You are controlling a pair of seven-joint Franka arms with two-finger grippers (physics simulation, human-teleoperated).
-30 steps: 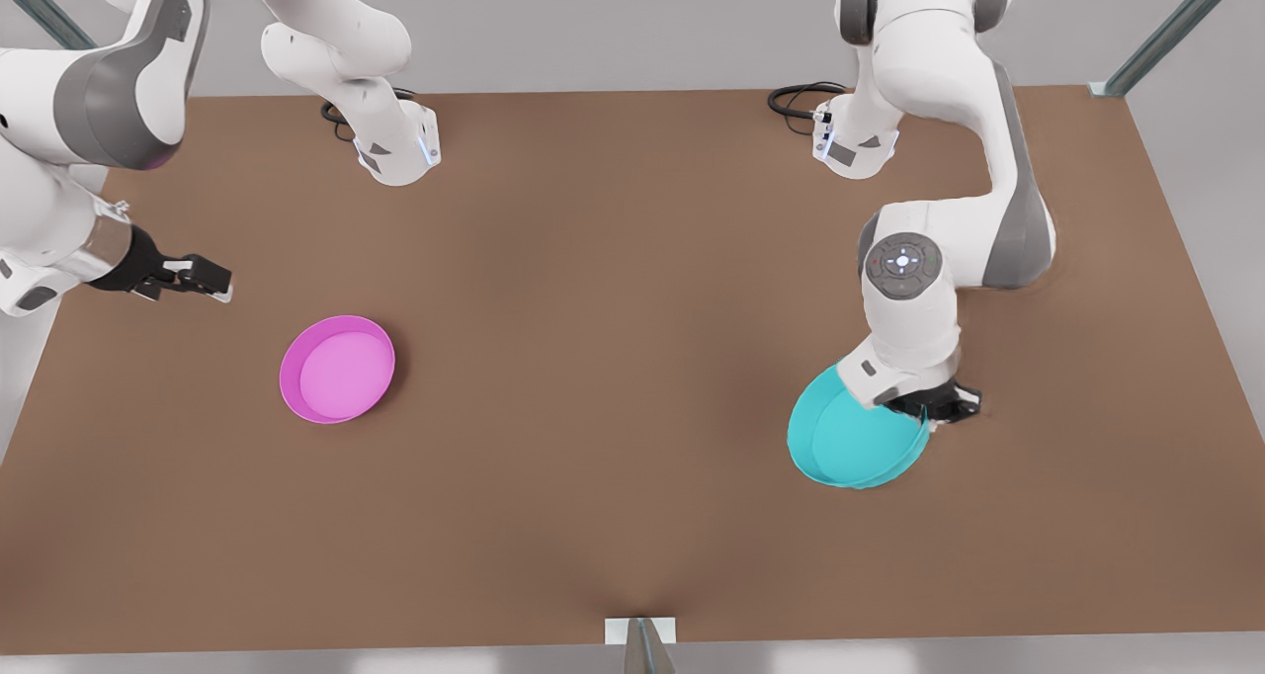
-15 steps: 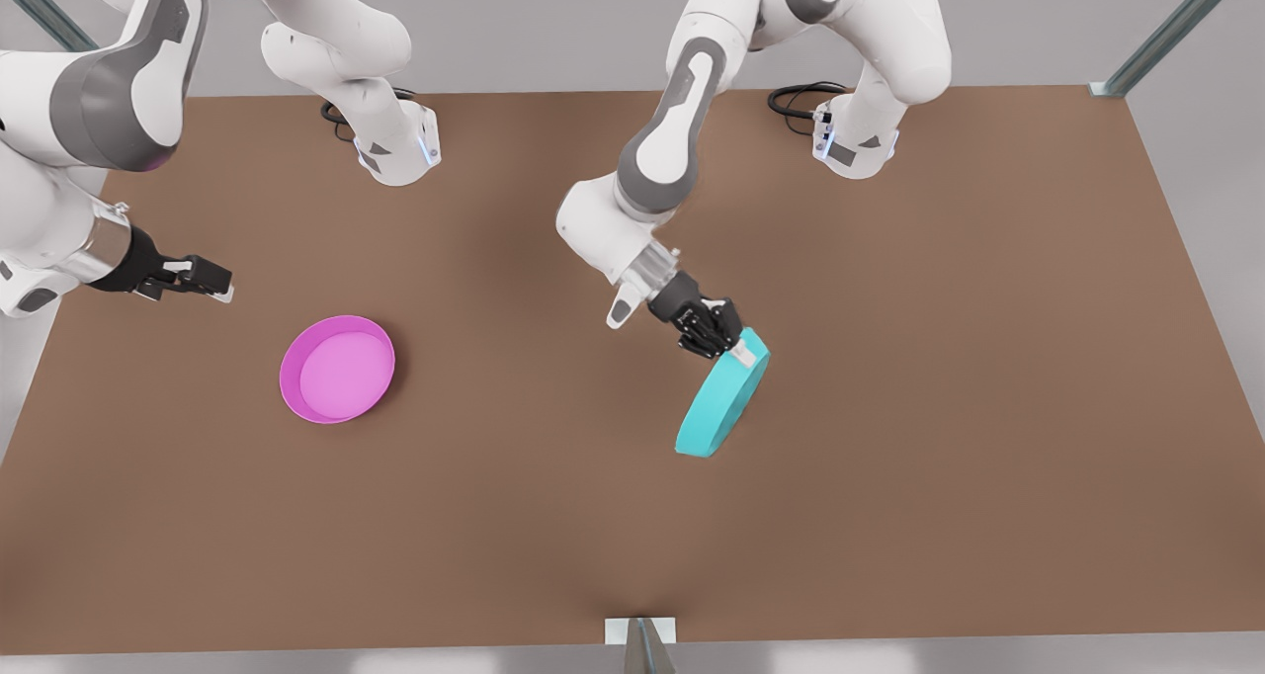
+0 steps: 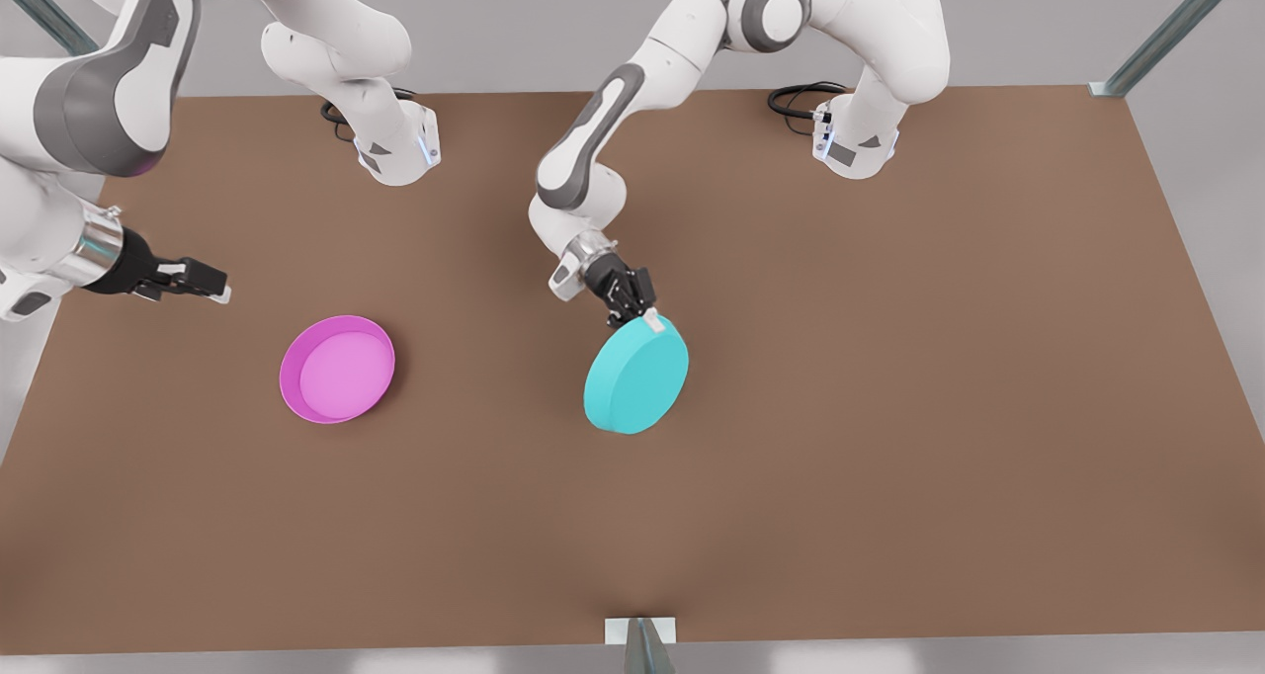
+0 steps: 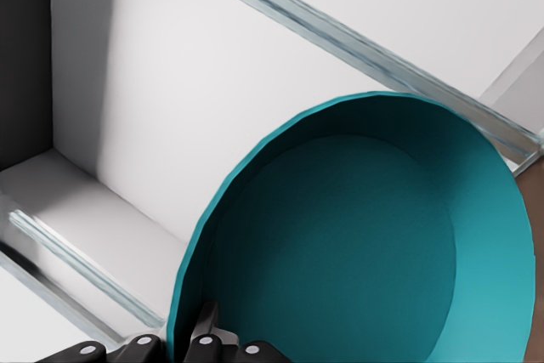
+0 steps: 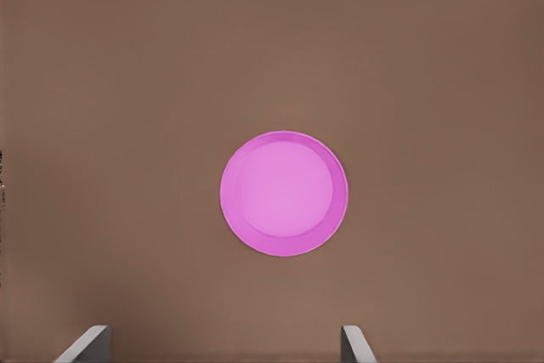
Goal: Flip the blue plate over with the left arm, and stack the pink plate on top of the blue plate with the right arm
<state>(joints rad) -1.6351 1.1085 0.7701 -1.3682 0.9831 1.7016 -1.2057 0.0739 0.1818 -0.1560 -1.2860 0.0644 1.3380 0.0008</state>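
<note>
- The left gripper (image 3: 642, 316) hangs over the middle of the brown table (image 3: 889, 378), at the end of the left arm (image 3: 632, 91), which reaches out from its base at the far edge, on the front view's right.
- Its fingers are closed on the rim of the blue plate (image 3: 636, 375), pinching the edge that faces the arm.
- The blue plate is tilted, with its flat underside turned up towards the front camera. The front view does not show whether its lower edge touches the table.
- In the left wrist view the hollow inside of the blue plate (image 4: 357, 252) faces the camera, and a black finger (image 4: 204, 337) lies against the rim on the inner side.
- The pink plate (image 3: 337, 369) lies flat on the table with its open side up, on the front view's left, well apart from the blue plate.
- The right gripper (image 3: 208, 284) hovers near the left edge of the front view, up and to the left of the pink plate and not touching it.
- Its fingers hold nothing; the right wrist view shows two fingertips (image 5: 85, 346) set wide apart, with the pink plate (image 5: 284, 194) lying on bare table well beyond them.
- The right arm (image 3: 89, 91) waits.
</note>
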